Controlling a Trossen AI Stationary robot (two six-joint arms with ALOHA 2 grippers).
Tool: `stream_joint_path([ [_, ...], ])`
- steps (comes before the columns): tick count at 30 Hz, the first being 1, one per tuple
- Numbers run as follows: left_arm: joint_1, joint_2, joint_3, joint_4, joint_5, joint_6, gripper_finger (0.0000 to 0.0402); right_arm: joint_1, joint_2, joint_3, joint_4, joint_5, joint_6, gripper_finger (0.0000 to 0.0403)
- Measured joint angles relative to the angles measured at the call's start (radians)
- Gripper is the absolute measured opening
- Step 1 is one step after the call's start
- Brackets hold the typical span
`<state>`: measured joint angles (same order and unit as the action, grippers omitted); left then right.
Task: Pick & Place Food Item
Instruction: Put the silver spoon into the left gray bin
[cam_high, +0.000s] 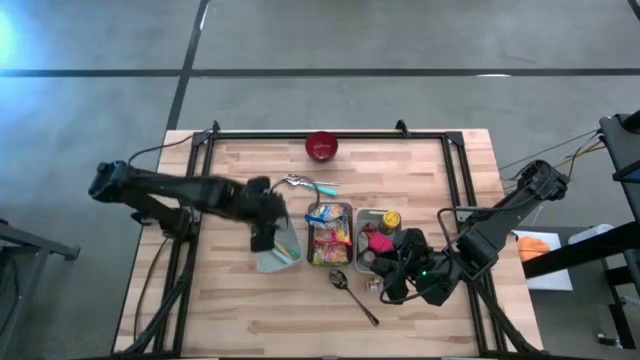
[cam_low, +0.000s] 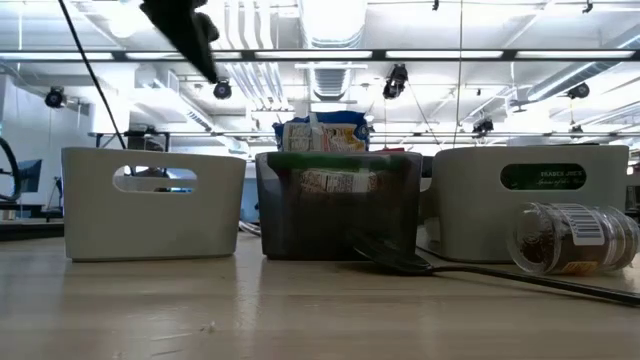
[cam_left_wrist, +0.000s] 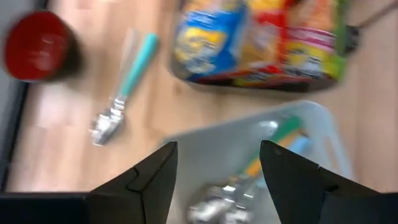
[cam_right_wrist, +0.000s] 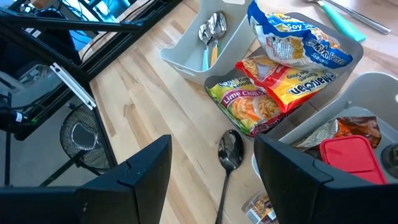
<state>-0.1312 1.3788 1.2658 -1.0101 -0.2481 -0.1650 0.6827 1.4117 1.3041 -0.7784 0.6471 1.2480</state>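
Overhead, the left gripper (cam_high: 262, 238) hung with its two dark fingers parted and nothing between them, directly above the pale plastic bin (cam_high: 279, 246) that held a few spoons with coloured handles (cam_left_wrist: 273, 144). Just beside that bin sat the dark middle bin (cam_high: 331, 234) packed with bright noodle packets (cam_right_wrist: 292, 59), the likeliest food item for this task. Beyond it stood a third pale bin (cam_right_wrist: 373, 99) with a red-lidded container (cam_right_wrist: 349, 154). A loose black spoon (cam_right_wrist: 229, 152) and a small clear spice jar (cam_low: 572, 238) lay on the wooden table (cam_high: 230, 310) nearby. The right gripper (cam_high: 412, 281), also parted and empty, waited near the table's front by the third bin. Judging by the spacing, a descent from this spot would catch cutlery or the bin wall rather than a packet.
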Motion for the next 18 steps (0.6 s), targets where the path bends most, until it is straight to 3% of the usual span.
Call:
stream_joint_path([
  [4, 0.144, 0.013, 0.031, 0.022, 0.012, 0.161, 0.0230, 0.000, 0.000, 0.000, 0.000, 0.000, 0.001, 0.0225],
  [12, 0.457, 0.080, 0.026, 0.192, 0.170, 0.485, 0.0230, 0.000, 0.000, 0.000, 0.000, -0.004, 0.046, 0.0225],
  [18, 0.575, 0.199, 0.026, 0.233, 0.236, 0.620, 0.0230, -0.004, 0.000, 0.000, 0.001, 0.004, 0.061, 0.0225],
])
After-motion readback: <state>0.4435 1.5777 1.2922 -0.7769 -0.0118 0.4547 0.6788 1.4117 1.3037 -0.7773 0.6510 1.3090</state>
